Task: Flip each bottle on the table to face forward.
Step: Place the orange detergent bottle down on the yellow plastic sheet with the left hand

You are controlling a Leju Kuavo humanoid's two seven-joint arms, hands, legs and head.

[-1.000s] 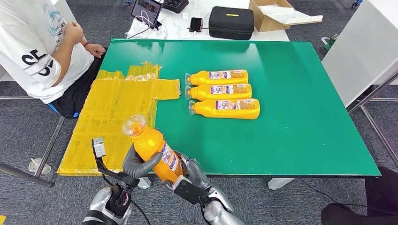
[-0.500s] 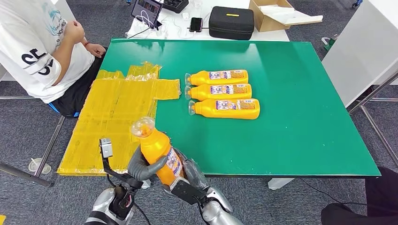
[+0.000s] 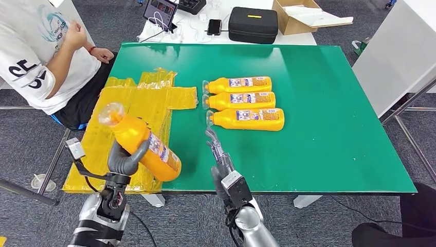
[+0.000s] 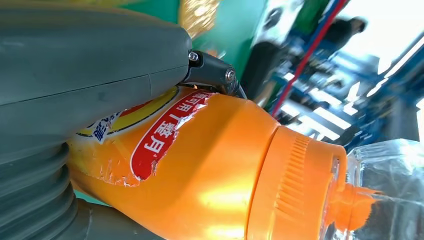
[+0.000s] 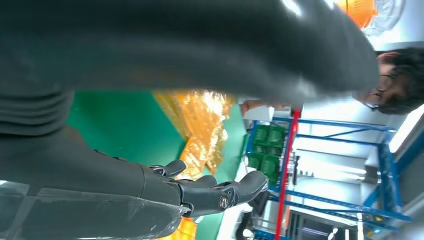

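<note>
My left hand grips an orange bottle with a clear cap, held tilted above the yellow sheet at the table's near left corner. Up close, the left wrist view has the bottle with its torn red and white label under my thumb. My right hand is open over the green table, its fingers stretched out and holding nothing, just short of the nearest lying bottle. Three orange bottles lie side by side mid-table, caps pointing left, labels up.
A crinkled yellow plastic sheet covers the table's left side. A person in a white shirt sits at the far left corner. Beyond the table are a black case, a cardboard box and a phone.
My right hand has let go of the bottle and moved right and forward over the table. My left hand has carried the bottle up and to the left, over the yellow sheet.
</note>
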